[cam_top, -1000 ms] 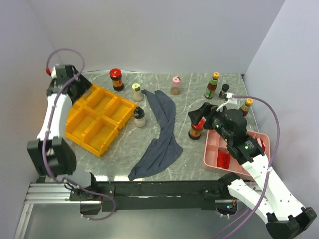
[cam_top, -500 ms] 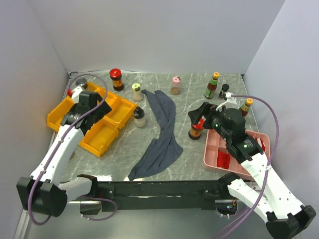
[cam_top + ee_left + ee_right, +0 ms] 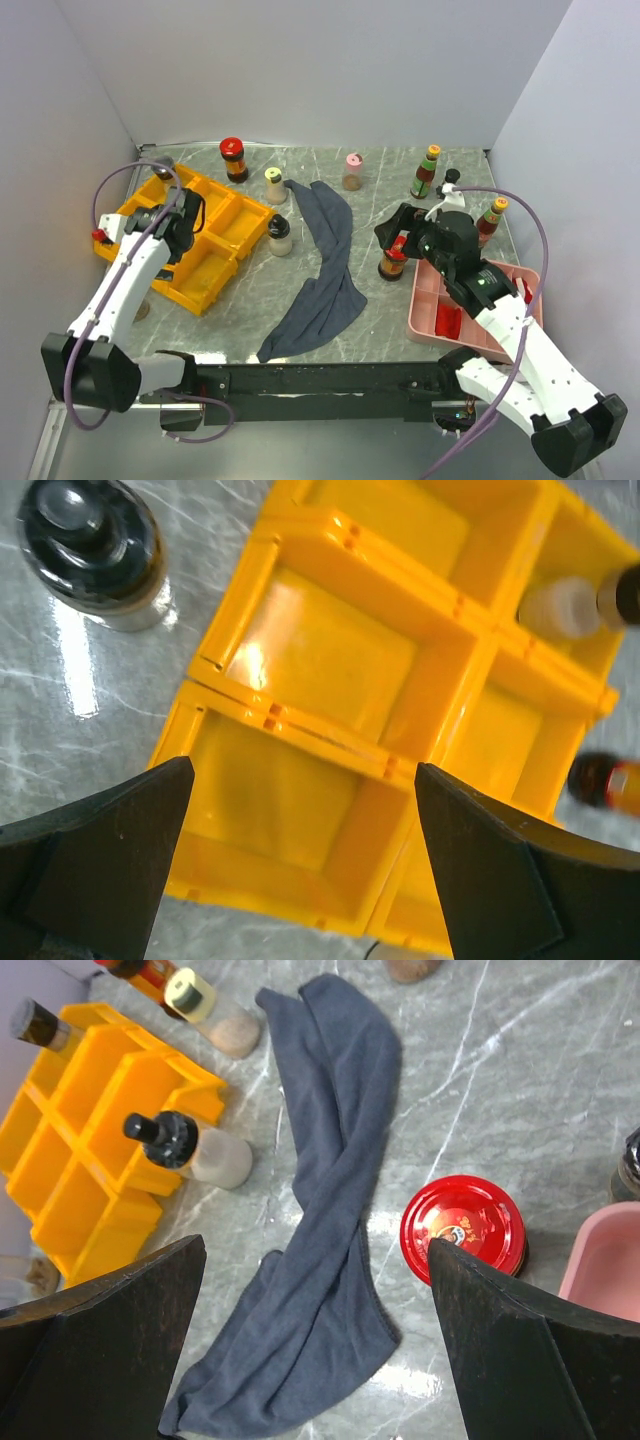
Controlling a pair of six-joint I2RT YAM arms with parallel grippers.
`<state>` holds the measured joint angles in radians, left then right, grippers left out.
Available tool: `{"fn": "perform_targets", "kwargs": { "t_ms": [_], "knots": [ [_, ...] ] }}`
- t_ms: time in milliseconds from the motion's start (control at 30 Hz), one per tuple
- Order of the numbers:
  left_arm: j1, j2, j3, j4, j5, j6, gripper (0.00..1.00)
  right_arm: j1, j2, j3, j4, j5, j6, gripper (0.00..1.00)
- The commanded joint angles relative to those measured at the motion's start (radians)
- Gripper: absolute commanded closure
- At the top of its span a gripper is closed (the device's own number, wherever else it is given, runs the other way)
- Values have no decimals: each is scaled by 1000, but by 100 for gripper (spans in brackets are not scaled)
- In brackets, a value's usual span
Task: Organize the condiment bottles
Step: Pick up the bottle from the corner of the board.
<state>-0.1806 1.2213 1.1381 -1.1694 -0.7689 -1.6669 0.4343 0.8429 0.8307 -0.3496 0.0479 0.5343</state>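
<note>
The red-lidded jar [image 3: 462, 1225] stands on the worktop [image 3: 520, 1080] below the right gripper [image 3: 315, 1335], closer to one finger than the other and touching neither. Its jaws gape wide, holding nothing. The left gripper [image 3: 300, 870], jaws equally wide and empty, hangs over the yellow tray [image 3: 330, 670]; a black-lidded jar [image 3: 95, 545] stands beside that tray. Both arms reach forward, elbows bent, wrists tipped down. The other condiment bottles [image 3: 352, 171] stand scattered across grey marbled stone around a grey-blue cloth [image 3: 325, 270], between pale walls [image 3: 300, 70].
</note>
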Motion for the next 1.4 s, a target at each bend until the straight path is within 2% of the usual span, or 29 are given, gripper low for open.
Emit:
{"fn": "perform_targets", "kwargs": {
  "t_ms": [0,100,267,467,733,800,1033,1367],
  "knots": [
    [27,62,80,-145,-102,-192,1,3,13,39,8,16,4,0],
    [84,119,132,-200,-119,-188,1,3,27,45,1,21,9,0],
    [245,132,117,-200,-37,-142,1,4,50,57,1,17,12,0],
    [280,70,48,-199,-73,-197,1,4,73,84,-22,24,7,0],
    [343,-15,-20,-156,-46,-281,1,4,85,90,-20,20,9,0],
    [352,-19,-8,-191,-67,-335,0,3,90,91,-20,23,7,0],
    [411,-20,-21,-199,-69,-355,1,3,99,107,-23,20,4,0],
    [478,70,-58,-190,-73,-364,1,4,116,146,-34,-13,9,0]
  ]
}}
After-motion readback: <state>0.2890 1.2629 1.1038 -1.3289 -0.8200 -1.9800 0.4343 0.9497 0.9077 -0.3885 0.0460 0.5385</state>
